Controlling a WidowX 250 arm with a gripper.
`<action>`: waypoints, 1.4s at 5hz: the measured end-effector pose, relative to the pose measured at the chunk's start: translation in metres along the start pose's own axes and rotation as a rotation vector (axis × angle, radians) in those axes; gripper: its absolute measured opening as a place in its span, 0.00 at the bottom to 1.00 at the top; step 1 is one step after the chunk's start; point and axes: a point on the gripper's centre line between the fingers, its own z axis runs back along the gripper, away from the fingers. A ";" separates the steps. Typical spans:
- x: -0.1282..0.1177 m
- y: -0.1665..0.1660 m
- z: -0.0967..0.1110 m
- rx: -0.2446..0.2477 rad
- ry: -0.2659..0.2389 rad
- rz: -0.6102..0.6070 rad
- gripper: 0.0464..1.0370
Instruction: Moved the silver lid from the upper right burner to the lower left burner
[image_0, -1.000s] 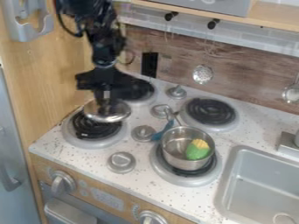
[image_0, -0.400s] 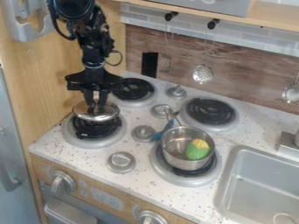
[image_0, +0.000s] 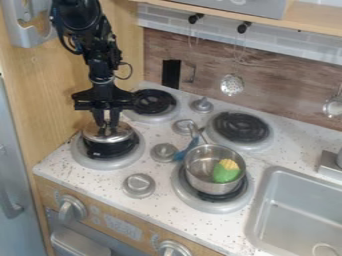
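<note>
gripper (image_0: 105, 131): jaws look clamped on the lid at its top middle, one finger on each side, pointing pretty much straight down. Nice setup for a set-down, so the arm should keep that vertical line and go gently.
burner (image_0: 110, 149): lower left one, right under the lid. The coil peeks out toward the front, so it'd probably pay to nudge the lid a touch frontward before letting go. Whether there's any air between lid and coil is hard to tell from this angle.
release: best to wait till the rim sits flat all round, then spread the jaws evenly and go straight up. Opening early could drop it with a clank, and a sideways exit might drag it off centre.
pot (image_0: 207, 185): on the next burner over, well clear of the lid, so it shouldn't get in the way.
lid (image_0: 123, 132): over the back part of the lower left burner, so the move looks nearly done, with the let-go left. Round, silver and shiny, shallow dome, roughly level, picking up dark reflections around the fingers. It's narrower than the burner's outer ring.
</note>
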 end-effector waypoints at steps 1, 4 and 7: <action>-0.003 0.001 0.000 0.007 0.022 0.007 0.16; -0.003 -0.007 -0.007 -0.017 0.135 0.031 0.81; 0.023 -0.042 0.026 -0.249 0.141 -0.348 0.96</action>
